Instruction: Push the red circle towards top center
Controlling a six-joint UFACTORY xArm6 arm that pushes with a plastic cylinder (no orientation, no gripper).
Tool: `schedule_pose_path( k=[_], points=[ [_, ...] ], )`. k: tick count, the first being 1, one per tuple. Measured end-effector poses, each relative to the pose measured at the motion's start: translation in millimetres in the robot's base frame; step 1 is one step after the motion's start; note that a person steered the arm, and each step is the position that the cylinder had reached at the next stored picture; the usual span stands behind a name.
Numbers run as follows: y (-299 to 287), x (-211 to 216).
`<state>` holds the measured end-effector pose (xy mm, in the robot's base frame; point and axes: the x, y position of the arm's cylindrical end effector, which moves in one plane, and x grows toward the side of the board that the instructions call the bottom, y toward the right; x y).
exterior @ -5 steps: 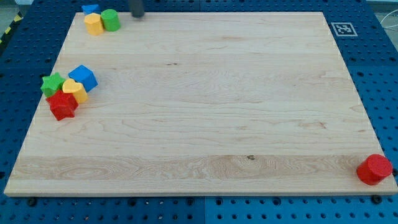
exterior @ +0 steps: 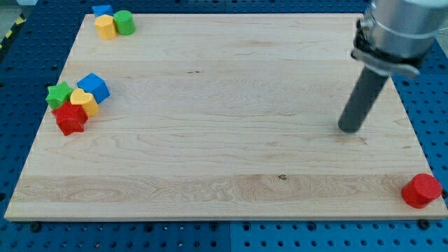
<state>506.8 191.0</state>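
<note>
No jaws on this rig, so no wide/narrow state to tell; arm ends in a dark rod. Largest first: wooden counter fills most of the view, w/ blue pegboard around it. Arm body enters from far right, rod tilted down-left, my tip on the counter at right of centre, mid depth. No block touches it.

Red circle sits at near right corner, close to the counter edge, well apart from my tip, which is further back & a bit left of it.

Left edge cluster, all touching: blue cube farthest, yellow heart next to it, green star at left, red star-ish block nearest.

Far left corner cluster: green circle, yellow block beside it, blue block behind, shape unclear.
</note>
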Motion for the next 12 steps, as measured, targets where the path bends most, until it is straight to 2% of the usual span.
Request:
schedule_pose_path(
  k=[2,4,5,6,7,8,9,10,11,12],
  points=[
    [52.1,108.1],
    [56.7,111.6],
    [31.2,110.0],
    [10.0,76.2],
    [43.3,41.6],
    [124.3,26.4],
    [154.0,33.3],
    [154.1,42.6],
    [153.7,74.0],
    [153.9,75.0]
  ],
)
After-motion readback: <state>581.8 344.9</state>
